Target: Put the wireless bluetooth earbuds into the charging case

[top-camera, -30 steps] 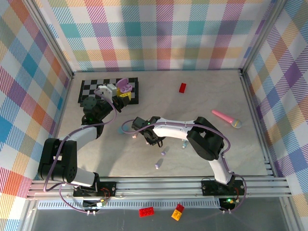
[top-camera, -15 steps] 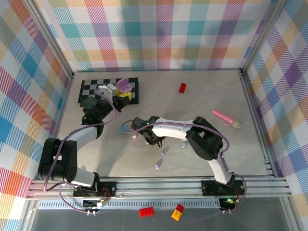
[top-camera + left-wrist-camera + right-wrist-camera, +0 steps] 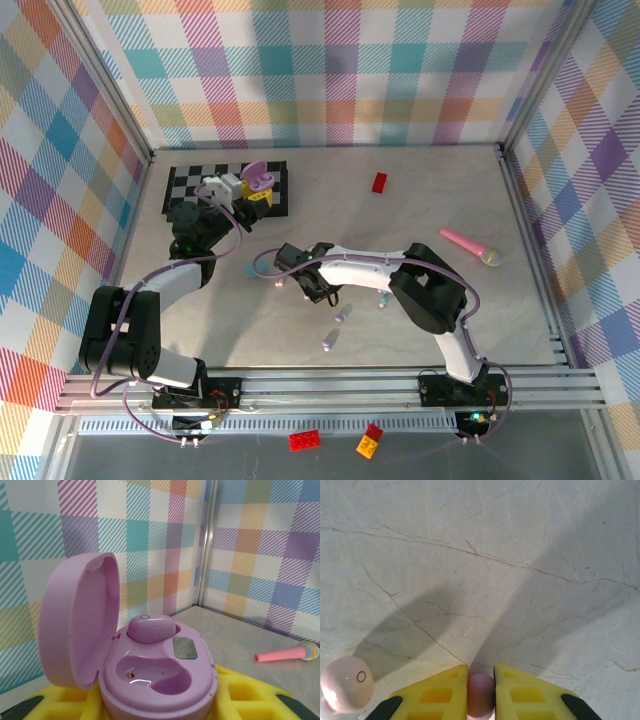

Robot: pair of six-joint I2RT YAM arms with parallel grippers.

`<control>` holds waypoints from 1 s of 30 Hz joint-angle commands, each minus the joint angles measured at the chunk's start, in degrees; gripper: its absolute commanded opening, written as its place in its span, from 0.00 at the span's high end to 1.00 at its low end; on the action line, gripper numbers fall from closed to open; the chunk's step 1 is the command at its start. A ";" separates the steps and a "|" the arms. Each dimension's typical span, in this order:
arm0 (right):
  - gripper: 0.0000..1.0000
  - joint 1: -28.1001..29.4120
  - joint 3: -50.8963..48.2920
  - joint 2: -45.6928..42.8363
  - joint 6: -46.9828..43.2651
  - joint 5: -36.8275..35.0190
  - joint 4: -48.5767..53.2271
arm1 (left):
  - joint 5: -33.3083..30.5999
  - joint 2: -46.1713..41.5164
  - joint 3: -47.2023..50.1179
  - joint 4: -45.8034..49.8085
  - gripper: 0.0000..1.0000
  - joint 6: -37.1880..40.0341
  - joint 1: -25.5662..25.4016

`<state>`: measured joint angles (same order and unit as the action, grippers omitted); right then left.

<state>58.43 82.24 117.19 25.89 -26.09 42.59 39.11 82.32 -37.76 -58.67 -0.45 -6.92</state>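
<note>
My right hand (image 3: 481, 674) is pinched shut on a pinkish earbud (image 3: 480, 696), low over the tabletop (image 3: 485, 555). My left hand (image 3: 236, 188) grips the open purple charging case (image 3: 165, 680). I should lift gently, then line the stem with the empty socket (image 3: 152, 675).

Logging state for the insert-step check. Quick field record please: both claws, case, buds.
left claw: shut on the case, above the checkered mat
case lid: open, tipped back
case slots: far slot holds a purple bud; near slot empty
right claw: shut on a pink bud, low over the table
loose buds: a pale pink bud lies beside the right claw; two more buds lie nearer the arm bases
</note>
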 commanded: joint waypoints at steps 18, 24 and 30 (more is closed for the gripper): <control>0.84 -17.83 -24.27 -38.44 4.85 35.36 -36.39 | 1.36 5.30 -3.41 -3.26 0.64 2.11 -9.14; 0.84 -24.15 -25.59 -42.50 10.71 45.65 -42.95 | -0.05 5.21 -4.77 2.75 0.64 8.04 -13.55; 0.84 -26.00 -25.26 -43.62 13.95 50.38 -47.94 | -0.75 7.72 -6.03 2.25 0.64 9.06 -16.73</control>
<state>32.80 57.08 75.00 36.91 18.87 -0.03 38.85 88.62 -41.82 -55.90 6.52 -22.52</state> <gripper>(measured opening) 0.166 0.359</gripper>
